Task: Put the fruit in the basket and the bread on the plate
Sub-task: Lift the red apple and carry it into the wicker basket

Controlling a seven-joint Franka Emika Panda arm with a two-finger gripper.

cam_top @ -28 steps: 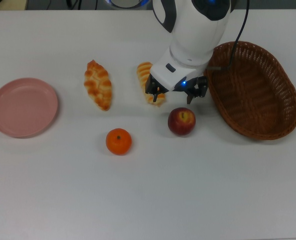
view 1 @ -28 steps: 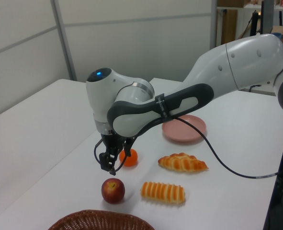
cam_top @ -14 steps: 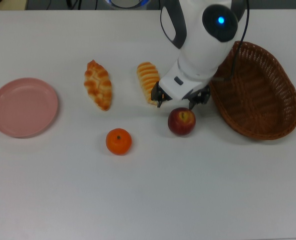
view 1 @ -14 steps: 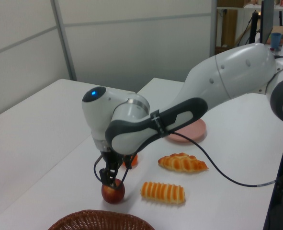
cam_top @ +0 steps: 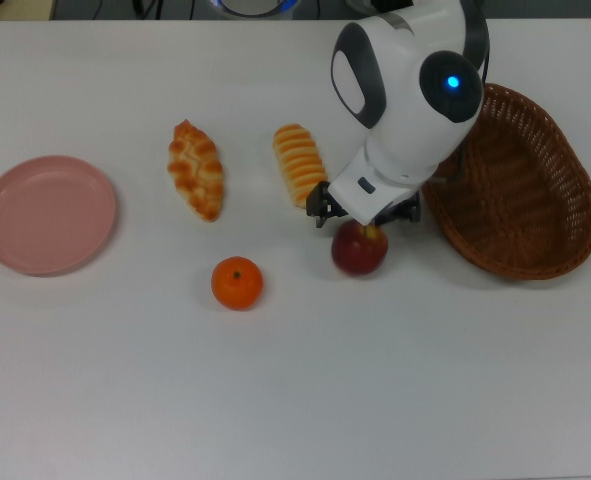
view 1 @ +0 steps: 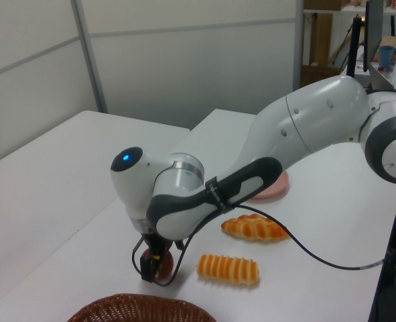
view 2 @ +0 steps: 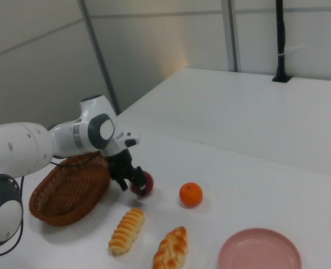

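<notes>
The apple (cam_top: 359,250) sits on the desk (cam_top: 295,380) just beside the basket (cam_top: 515,190). A second ago the hand (cam_top: 363,222) hung above it; now it has come down, fingers spread either side of the fruit — straddling it, not yet pinching. A grasp looks imminent. The mandarin (cam_top: 237,283), the striped roll (cam_top: 298,164) and the knobbly roll (cam_top: 196,169) lie untouched — the plate (cam_top: 45,213) is bare.
</notes>
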